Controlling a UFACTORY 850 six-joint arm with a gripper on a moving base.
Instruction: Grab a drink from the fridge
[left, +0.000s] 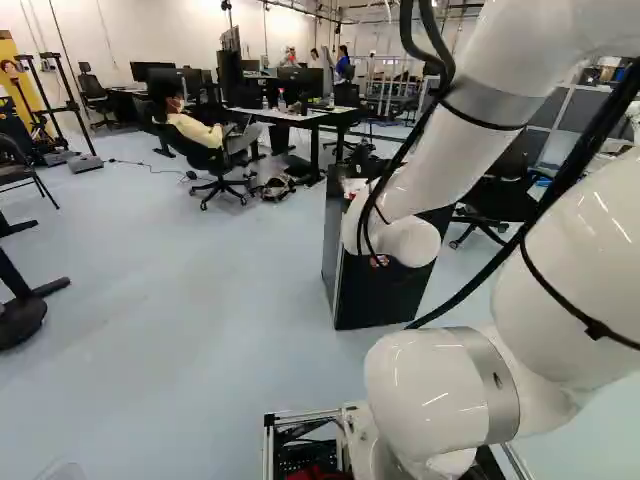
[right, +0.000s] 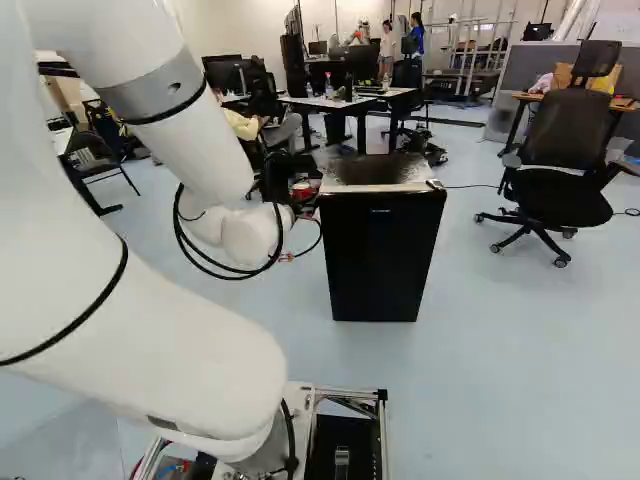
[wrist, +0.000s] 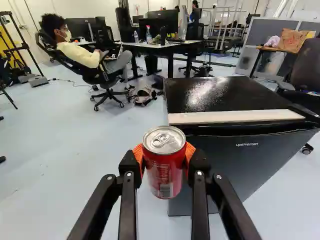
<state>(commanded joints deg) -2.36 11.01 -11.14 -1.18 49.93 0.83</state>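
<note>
In the right base view my gripper (right: 291, 186) is at the arm's far end, left of the small black fridge (right: 382, 260) and partly hidden by the arm. The wrist view shows the gripper (wrist: 164, 162) shut on a red drink can (wrist: 163, 172), with an orange pad against each side. The can is upright, its silver lid facing up and its tab unopened. Beside the can stands the fridge (wrist: 240, 162), its door closed and a pale strip along the top's front edge. In the left base view the arm covers part of the fridge (left: 375, 295).
An office chair (right: 563, 165) stands to the fridge's right in the right base view. Beyond the fridge are desks (wrist: 165, 47) with monitors and bottles. A seated person is farther back, with a bag (wrist: 143, 95) on the floor nearby. A stand (left: 75, 110) is at the far left.
</note>
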